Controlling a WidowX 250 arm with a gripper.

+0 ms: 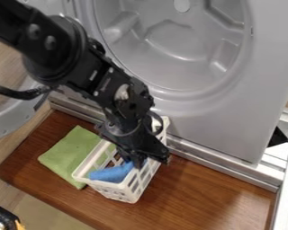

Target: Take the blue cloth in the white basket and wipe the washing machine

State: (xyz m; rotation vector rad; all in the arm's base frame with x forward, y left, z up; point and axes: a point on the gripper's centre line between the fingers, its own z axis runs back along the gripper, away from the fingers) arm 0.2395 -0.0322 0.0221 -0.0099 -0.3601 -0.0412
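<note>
Positions below refer to the clock face of the camera view. At 7 to 8 o'clock, in the corner, lies a black object with a yellow-orange part (pixel 7 218). At 9 o'clock is a curved grey panel (pixel 7 121), with a black cable (pixel 19 93) above it. Next is the green cloth (pixel 68 155) — flat on the brown wooden worktop (pixel 200 193), its right side partly covered by the white basket (pixel 117 189). The basket, of open lattice construction, stands on the worktop between the centre and 7 o'clock. The blue cloth (pixel 112 174) is inside the basket, bunched toward its lower end. The arm (pixel 62 51) enters from 10 to 11 o'clock; the tool (pixel 147 160) points down over the basket, at the right end of the blue cloth. Whether the tool is apart, together or clamped on the cloth cannot be told. The grey washing machine (pixel 231 121) occupies 12 to 2 o'clock — its round recess faces the camera. A pale metal frame (pixel 285 184) runs along 3 to 5 o'clock.
</note>
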